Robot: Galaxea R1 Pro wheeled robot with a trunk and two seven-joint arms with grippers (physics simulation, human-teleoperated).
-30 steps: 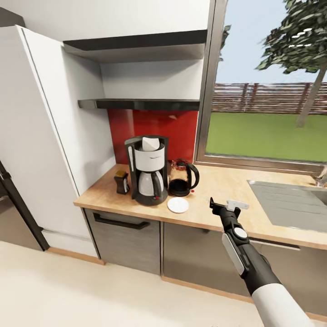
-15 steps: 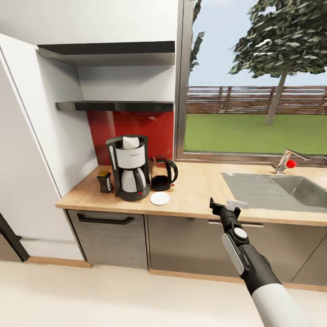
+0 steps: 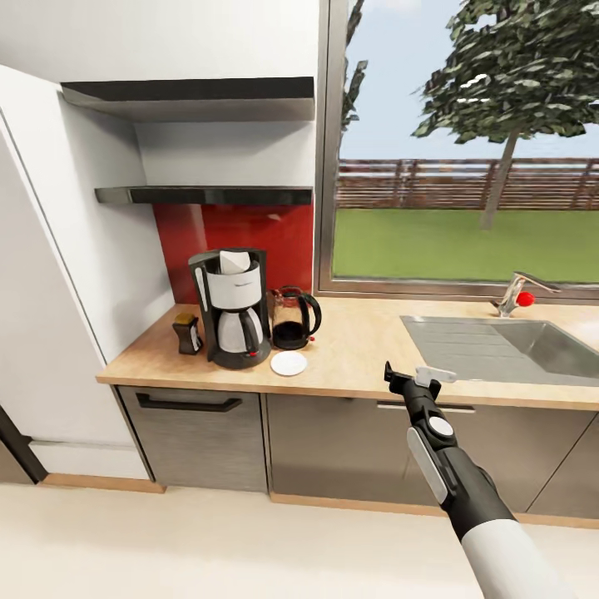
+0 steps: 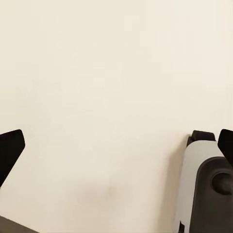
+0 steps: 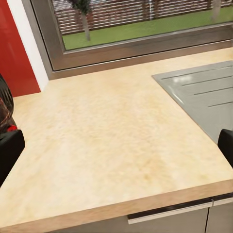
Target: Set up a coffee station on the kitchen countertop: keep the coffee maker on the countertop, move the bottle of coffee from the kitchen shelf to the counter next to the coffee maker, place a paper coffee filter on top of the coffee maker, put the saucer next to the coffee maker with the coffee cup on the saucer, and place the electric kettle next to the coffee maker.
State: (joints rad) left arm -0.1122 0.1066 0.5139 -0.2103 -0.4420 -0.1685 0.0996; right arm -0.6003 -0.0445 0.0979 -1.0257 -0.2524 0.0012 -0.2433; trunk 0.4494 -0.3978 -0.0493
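The coffee maker (image 3: 231, 309) stands at the left end of the kitchen countertop (image 3: 366, 345), with the paper coffee filter (image 3: 234, 263) in its top. The bottle of coffee (image 3: 187, 333) is on its left, the electric kettle (image 3: 292, 319) on its right, and the saucer (image 3: 289, 363) lies bare in front. The kitchen shelf (image 3: 204, 195) above carries nothing. The coffee cup is out of view. My right gripper (image 3: 413, 378) hovers open over the counter's front edge (image 5: 121, 206), right of the saucer, holding nothing. My left gripper (image 4: 116, 150) is open over pale floor.
A steel sink (image 3: 499, 345) with a tap (image 3: 520, 291) is set into the worktop at the right. A window (image 3: 466, 166) runs behind it. A tall white cabinet (image 3: 50, 274) bounds the counter's left end. Grey cabinet fronts (image 3: 333, 441) sit below.
The whole picture has shifted, so the camera moved: the counter things now sit further left and the sink shows more. Both grippers stay open.
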